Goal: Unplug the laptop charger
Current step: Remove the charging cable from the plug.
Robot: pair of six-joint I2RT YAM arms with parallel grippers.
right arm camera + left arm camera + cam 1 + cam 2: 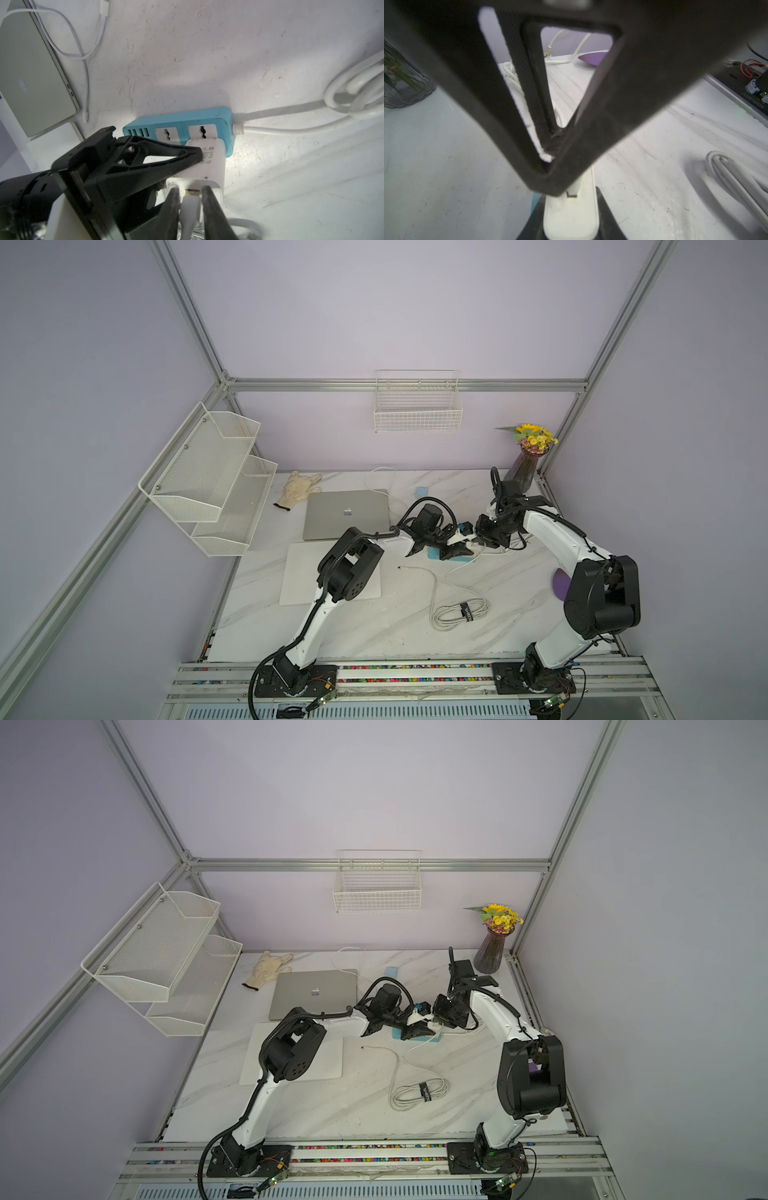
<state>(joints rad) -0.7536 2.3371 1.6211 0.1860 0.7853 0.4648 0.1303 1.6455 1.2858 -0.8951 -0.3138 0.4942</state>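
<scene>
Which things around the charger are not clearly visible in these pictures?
Charger pins inside the power strip: right wrist view, hidden by the charger body.
Charger label: right wrist view, too small, partly under the left claw.
Cable plug: both top views, too small, crowded by the right claw.
Left wrist view: blurred right claw blocks the middle.

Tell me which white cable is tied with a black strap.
The coiled cable lying alone in the foreground; no other cable shows a strap.

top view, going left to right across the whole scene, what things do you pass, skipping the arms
mesh shelf → glove → laptop → coiled cable → flower vase → purple disc
</scene>
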